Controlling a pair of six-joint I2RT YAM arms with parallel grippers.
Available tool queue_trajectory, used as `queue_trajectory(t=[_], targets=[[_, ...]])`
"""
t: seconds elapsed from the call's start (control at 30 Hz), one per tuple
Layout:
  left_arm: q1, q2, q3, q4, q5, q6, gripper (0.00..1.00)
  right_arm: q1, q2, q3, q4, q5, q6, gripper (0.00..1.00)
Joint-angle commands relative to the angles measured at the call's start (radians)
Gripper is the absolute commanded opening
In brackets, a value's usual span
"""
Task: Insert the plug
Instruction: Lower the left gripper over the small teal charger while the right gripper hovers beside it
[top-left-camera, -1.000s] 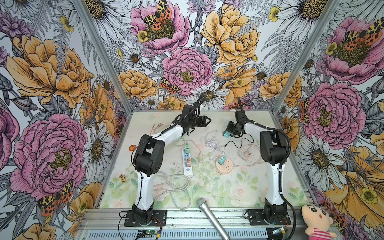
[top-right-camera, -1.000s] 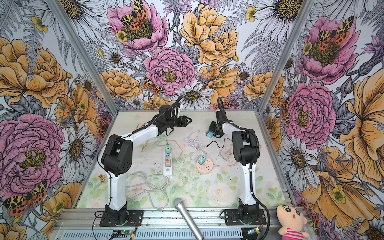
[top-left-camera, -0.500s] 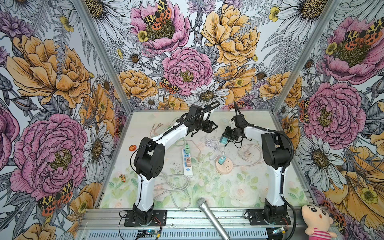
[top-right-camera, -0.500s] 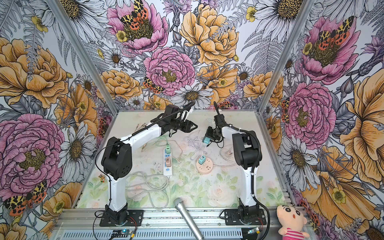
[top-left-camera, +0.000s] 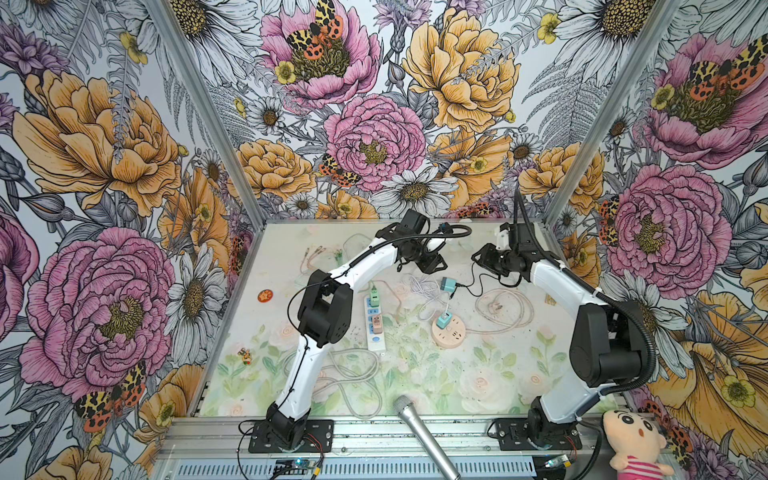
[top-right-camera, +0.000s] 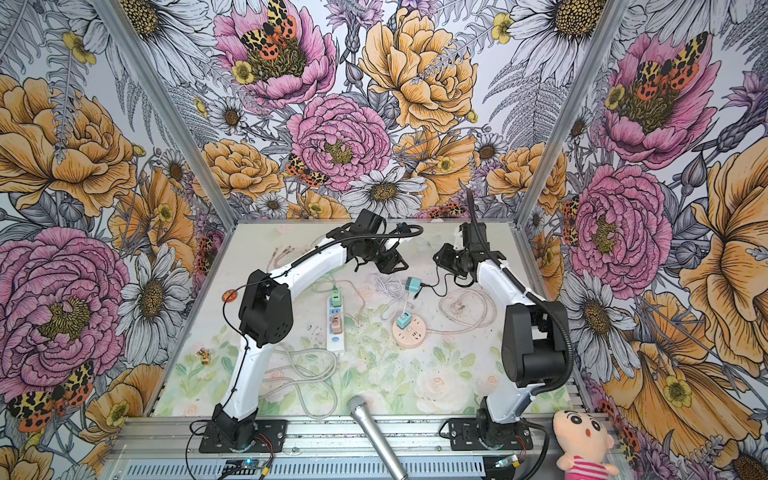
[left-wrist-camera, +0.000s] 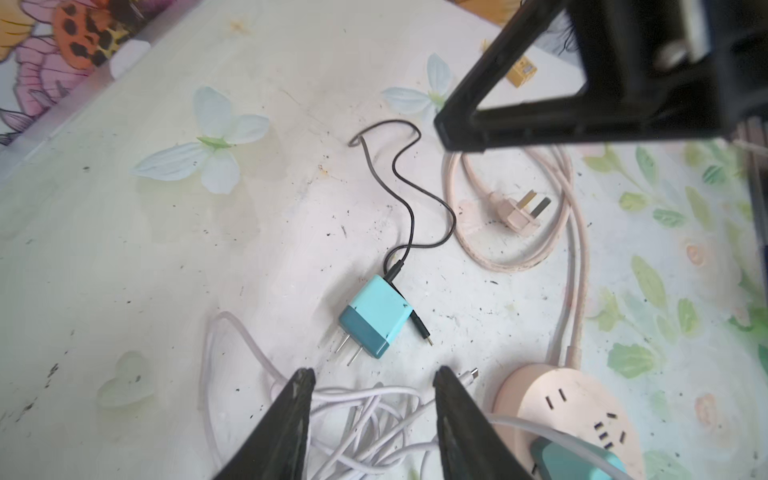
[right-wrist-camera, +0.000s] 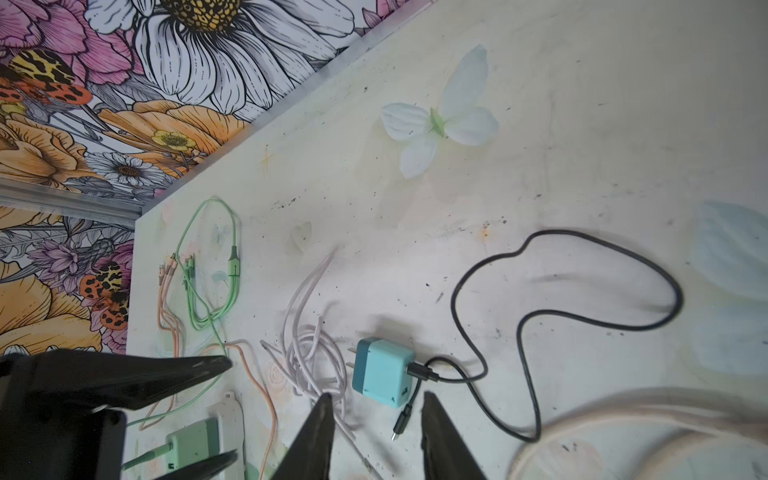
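Right gripper (top-left-camera: 480, 258) has let go. The teal plug (top-left-camera: 448, 286) it carried a second ago now lies on its side on the table (top-left-camera: 478, 374), and your left gripper (top-left-camera: 436, 266) is still near the middle. Both sets of jaws stand apart with nothing in them.

The plug sits between your two grippers, touching neither, in the far half of the table. Its prongs point at the white cable tangle (top-left-camera: 419, 286) just beside it. A black cable (top-left-camera: 476, 282) leaves its other end and curls toward the right arm.

You have bare table behind the plug up to the back edge. The round socket (top-left-camera: 449, 336) lies nearer the arm bases, away from every table edge, with one teal charger (top-left-camera: 441, 321) already in it. A pink cord loop (top-left-camera: 505, 309) crowds its right side.
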Motion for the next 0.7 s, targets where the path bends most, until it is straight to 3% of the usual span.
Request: queue_trajectory(t=[0.0,0.37,0.67], targets=[[-0.007,0.053,0.068,-0.133,-0.08,0.14,0.5,-0.019,-0.063,-0.076,-0.024,-0.002,0.024,0.36],[-0.061,0.124,0.1,-0.134,-0.193,0.284,0.49,-0.028,-0.177,-0.217,-0.024,-0.003,0.049,0.37],[-0.097,0.21,0.168,-0.133,-0.241,0.321,0.48,-0.028,-0.222,-0.286,-0.024,-0.02,0.066,0.39]])
